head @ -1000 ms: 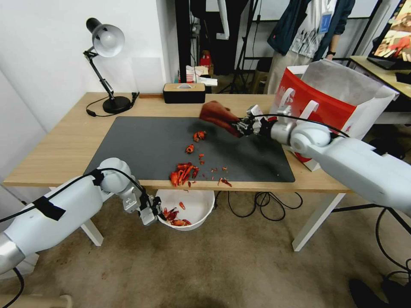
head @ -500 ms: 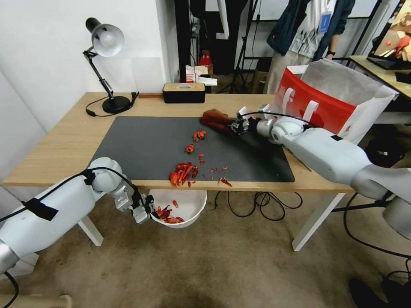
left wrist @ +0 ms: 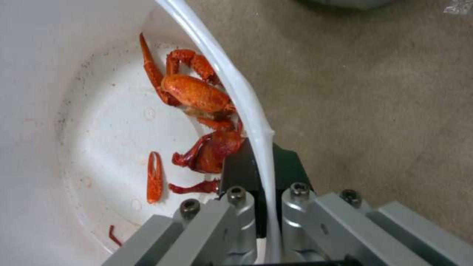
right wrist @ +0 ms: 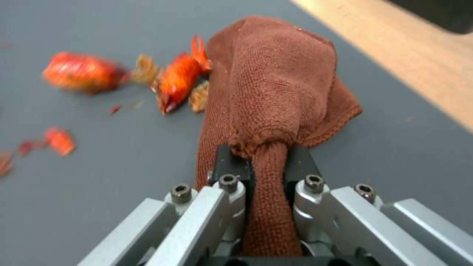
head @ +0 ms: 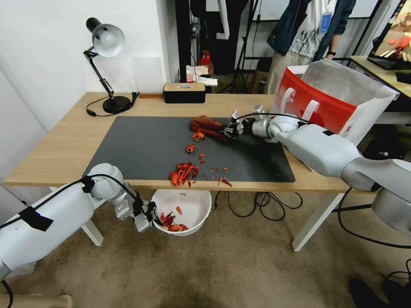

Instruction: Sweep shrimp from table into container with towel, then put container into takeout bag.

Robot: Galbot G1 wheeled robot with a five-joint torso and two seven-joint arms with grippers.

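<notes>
Below the worktop's (head: pixel 64 145) near edge we hold the container (head: pixel 197 201) with our left tool (left wrist: pixel 261 201), its jaws pinched on the white rim — one inside, one outside — so the tub hangs where falling pieces can drop in. Several shrimp shells (left wrist: pixel 194 94) already lie on its floor.

Up on the dark mat (head: pixel 141 141), our right tool (right wrist: pixel 266 173) is clamped on a bunched fold of the rust-brown towel (head: pixel 205 125), and the loose cloth is pressed flat to the mat just behind two shrimp pieces (head: pixel 198 136), on the side away from the container. We judge that placing deliberate — the towel sits beyond the shells so a pull toward the edge carries them along. Nearer the container a thicker heap of shrimp (head: pixel 183 172) waits at the mat's front edge with small fragments scattered beside it.

Well apart from the container, the takeout bag (head: pixel 325 102) stands open on the worktop beyond our right arm, not yet needed.
</notes>
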